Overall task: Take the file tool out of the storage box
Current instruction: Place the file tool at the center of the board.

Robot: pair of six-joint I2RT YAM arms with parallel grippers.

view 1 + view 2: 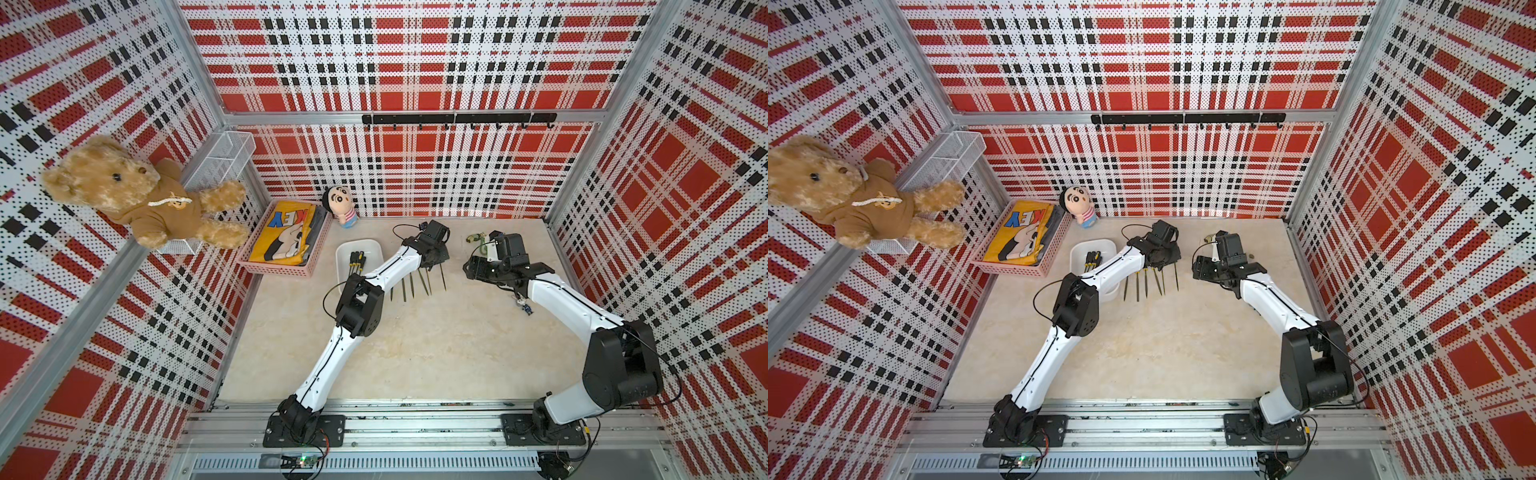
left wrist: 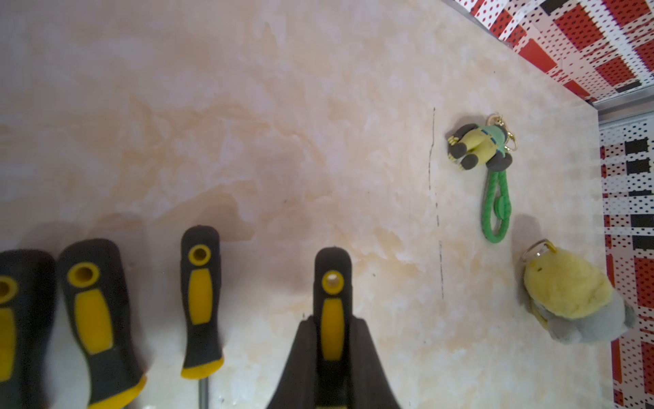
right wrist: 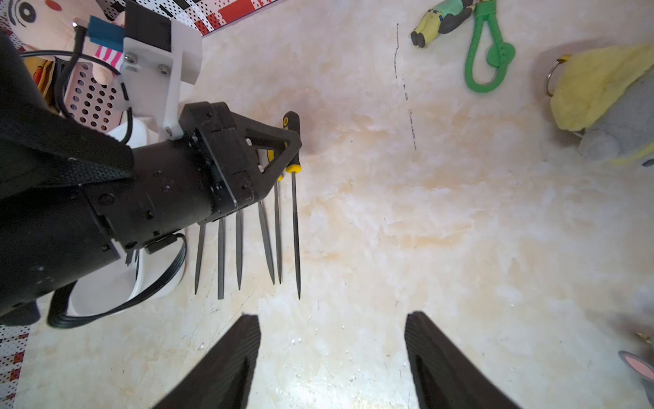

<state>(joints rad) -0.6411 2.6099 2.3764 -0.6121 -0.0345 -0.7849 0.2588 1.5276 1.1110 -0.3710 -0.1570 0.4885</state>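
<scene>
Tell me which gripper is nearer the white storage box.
Left. The left gripper grips a file in the row beside the storage box; the right gripper hangs open beyond that row, farther away.

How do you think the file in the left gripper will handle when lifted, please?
The file in the left gripper looks rigid and light: slim metal shaft. Its rubbery-looking handle probably resists slipping, though it might roll.

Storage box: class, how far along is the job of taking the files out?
Done: five files lie in a row on the table beside the storage box. In hand: the left gripper is shut on a sixth file at the row's end. Left: several files lie in the box; the right gripper is open, empty.
</scene>
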